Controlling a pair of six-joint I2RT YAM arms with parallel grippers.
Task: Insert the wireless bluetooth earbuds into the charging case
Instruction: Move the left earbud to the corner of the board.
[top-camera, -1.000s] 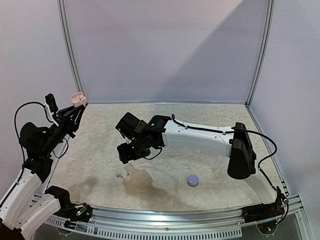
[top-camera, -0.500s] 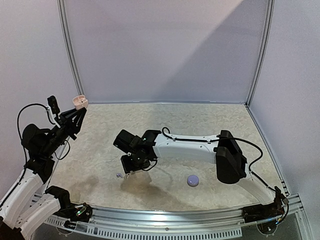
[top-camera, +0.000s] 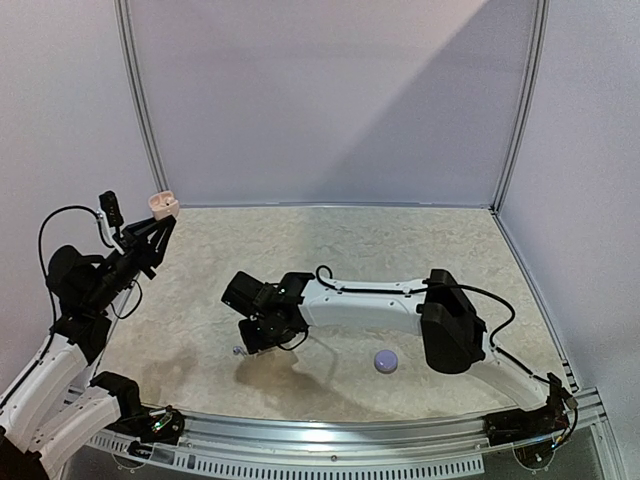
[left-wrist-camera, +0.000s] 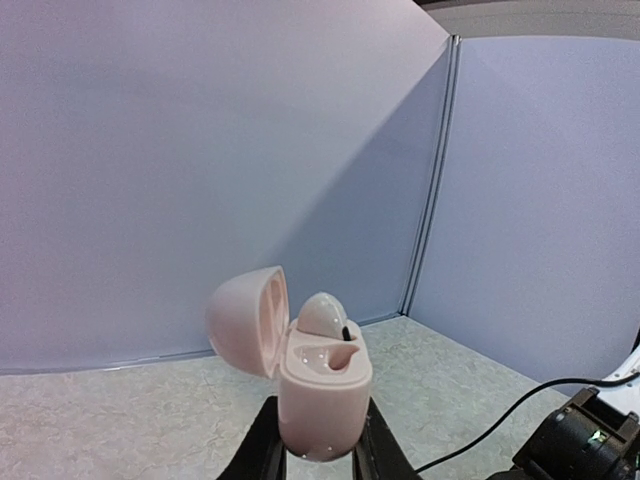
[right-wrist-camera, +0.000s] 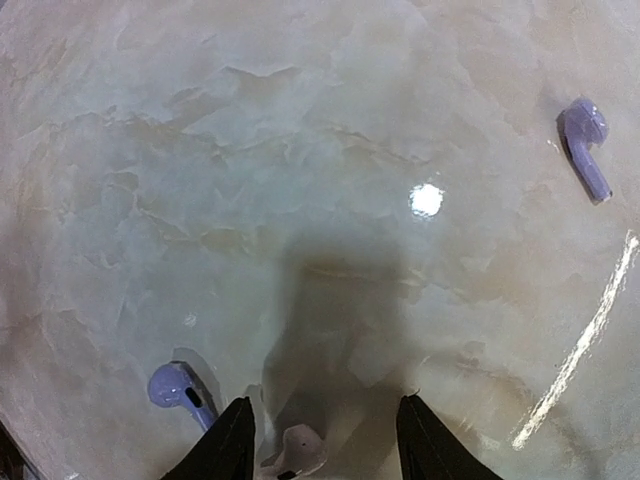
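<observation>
A: Right hand state?
B: Right hand (right-wrist-camera: 325, 405) released, fingers (right-wrist-camera: 232, 445) apart, low over the surface (right-wrist-camera: 300, 150). Whitish bud (right-wrist-camera: 297, 449) lies between them at bottom centre of the wrist frame, nearer the frame-left finger. Contact: can't tell.
A: Other buds?
B: Two lavender ones flat on the surface. Lower-left bud (right-wrist-camera: 178, 386) sits just beside the frame-left finger, outside the gap. Upper-right bud (right-wrist-camera: 583, 145) is well apart, stem pointing down-right.
A: Top view?
B: Right arm (top-camera: 360, 298) stretched across to left of centre, hand down at the surface in the lower middle of the frame. Buds too small there to sort out.
A: Left hand?
B: Left hand (left-wrist-camera: 318, 445) clenched on the case (left-wrist-camera: 320, 390), gripping its lower body from both sides. Held up off the surface at the left edge of the top frame. Case upright, lid (left-wrist-camera: 248, 318) swung open to frame left.
A: Contents?
B: Seated bud (left-wrist-camera: 322, 314) in the back socket, pale with a dark tip. Front socket shows as a hollow.
A: Anything else?
B: Lavender pebble (top-camera: 385, 361) on the surface, lower centre-right of the top frame, well apart from both hands. Round, smooth; can't tell more.
</observation>
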